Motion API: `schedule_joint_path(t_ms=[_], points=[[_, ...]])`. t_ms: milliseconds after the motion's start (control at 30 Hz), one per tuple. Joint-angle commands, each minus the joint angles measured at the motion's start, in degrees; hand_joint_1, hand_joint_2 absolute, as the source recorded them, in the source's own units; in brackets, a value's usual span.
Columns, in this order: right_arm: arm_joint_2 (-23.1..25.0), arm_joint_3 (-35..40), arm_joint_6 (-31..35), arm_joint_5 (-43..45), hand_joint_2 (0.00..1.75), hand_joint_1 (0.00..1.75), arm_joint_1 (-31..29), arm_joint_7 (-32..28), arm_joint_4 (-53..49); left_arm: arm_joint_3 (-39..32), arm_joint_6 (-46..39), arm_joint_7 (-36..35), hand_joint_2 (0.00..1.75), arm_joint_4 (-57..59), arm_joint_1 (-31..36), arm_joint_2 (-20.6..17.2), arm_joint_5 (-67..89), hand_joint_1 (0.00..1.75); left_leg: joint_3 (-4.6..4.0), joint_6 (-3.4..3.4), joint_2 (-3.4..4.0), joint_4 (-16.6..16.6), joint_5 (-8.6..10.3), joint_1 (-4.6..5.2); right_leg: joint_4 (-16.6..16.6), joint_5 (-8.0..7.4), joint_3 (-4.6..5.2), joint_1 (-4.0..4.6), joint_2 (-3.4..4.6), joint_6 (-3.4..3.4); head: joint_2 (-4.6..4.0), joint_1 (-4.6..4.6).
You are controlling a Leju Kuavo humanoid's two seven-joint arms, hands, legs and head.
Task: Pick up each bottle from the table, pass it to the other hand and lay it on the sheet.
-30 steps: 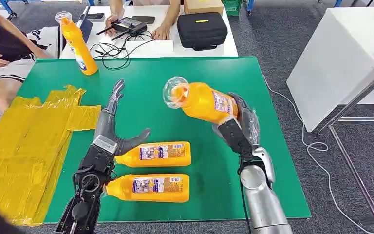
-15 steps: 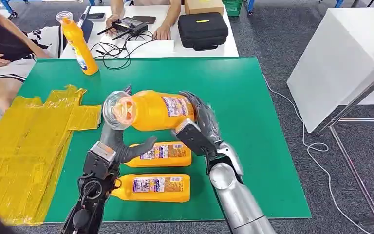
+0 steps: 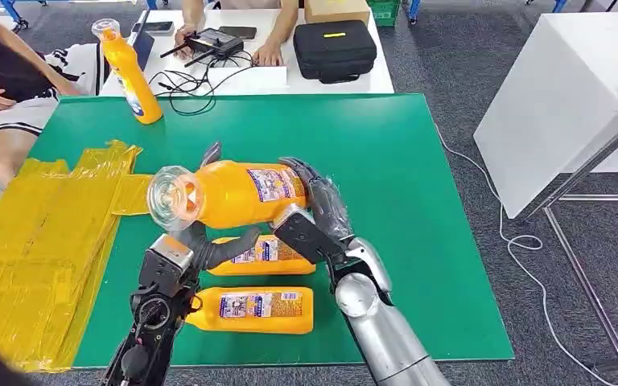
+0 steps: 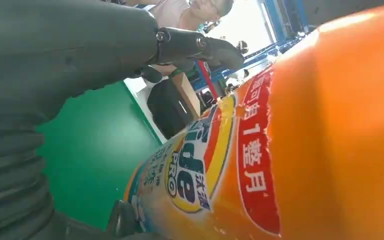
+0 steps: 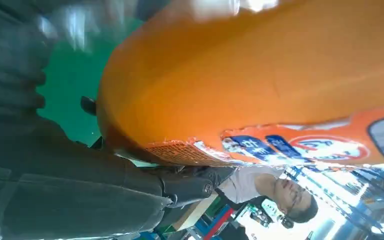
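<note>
Bottle [image 3: 233, 193] held sideways in our right hand [image 3: 314, 213] by its base end, cap toward the desk's left edge, raised over the desk [image 3: 418, 241] mid-area. Our left hand [image 3: 201, 241] sits just under it, fingers spread, gripping nothing. Yellow sheet [image 3: 40, 233] overlaps the left edge.

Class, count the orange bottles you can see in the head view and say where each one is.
4. One upright bottle at the green table's far left corner; one held bottle gripped by the right hand above the table; two lying bottles near the front edge. None seems hidden.
</note>
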State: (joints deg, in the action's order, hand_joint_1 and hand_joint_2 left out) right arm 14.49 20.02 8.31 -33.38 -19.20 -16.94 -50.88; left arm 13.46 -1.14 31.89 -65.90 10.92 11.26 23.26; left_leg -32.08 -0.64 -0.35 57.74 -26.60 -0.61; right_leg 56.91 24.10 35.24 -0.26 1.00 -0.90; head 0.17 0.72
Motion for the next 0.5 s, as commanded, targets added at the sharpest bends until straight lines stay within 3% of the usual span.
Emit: schedule_joint_path(t_ms=[33, 500], points=[[-0.87, 1.84, 0.11, 0.02, 1.75, 1.75, -3.43, 0.34, 3.67, 1.01, 0.19, -0.42, 1.75, 2.58, 1.72, -0.79, -0.25, 0.00, 0.28, -0.01, 0.03, -0.09, -0.07, -0.02, -0.10, 0.06, -0.28, 0.03, -0.07, -0.01, 0.00, 0.00], [1.64, 8.15, 0.35, -3.75, 1.75, 1.75, -4.52, 1.71, 8.97, 0.77, 0.99, -1.50, 1.75, 3.05, 2.95, -0.40, -3.47, 0.00, 0.12, -0.01, 0.02, -0.05, -0.02, -0.01, -0.06, 0.01, -0.12, 0.03, -0.05, -0.01, 0.00, 0.00]])
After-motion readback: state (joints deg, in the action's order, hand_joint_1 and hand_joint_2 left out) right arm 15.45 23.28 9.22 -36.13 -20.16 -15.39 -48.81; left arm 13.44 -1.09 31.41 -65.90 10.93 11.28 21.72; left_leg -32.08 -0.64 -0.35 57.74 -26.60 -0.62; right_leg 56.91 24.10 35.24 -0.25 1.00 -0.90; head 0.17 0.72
